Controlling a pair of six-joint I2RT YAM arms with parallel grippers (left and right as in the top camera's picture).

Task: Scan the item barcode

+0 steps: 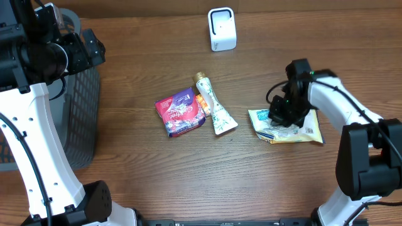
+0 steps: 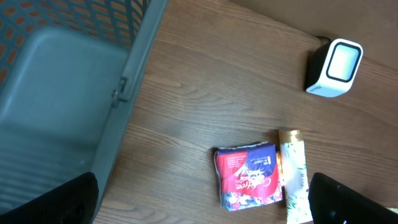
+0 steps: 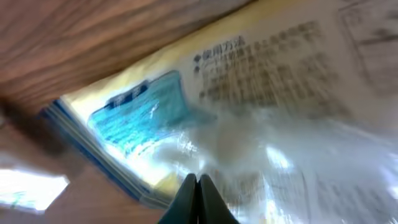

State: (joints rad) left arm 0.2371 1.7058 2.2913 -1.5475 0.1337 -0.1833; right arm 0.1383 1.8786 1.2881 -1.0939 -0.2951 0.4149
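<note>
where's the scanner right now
The white scanner sits top centre in the overhead view, alone, beyond the tube and the red-and-purple packet; the left wrist view shows it upper right.

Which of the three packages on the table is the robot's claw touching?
The yellow packet on the right: the right gripper is shut over it. The red pouch and tube lie untouched mid-table.

The left arm [image 1: 31, 138] extends from its near-left base toward the far left, with the wrist held high. The left gripper [image 2: 202, 186] points downward, its jaws spread wide apart. The right arm [image 1: 339, 103] reaches inward from the near right, wrist pitched down. The right gripper [image 3: 198, 198] has its fingers pressed fully together.
</note>
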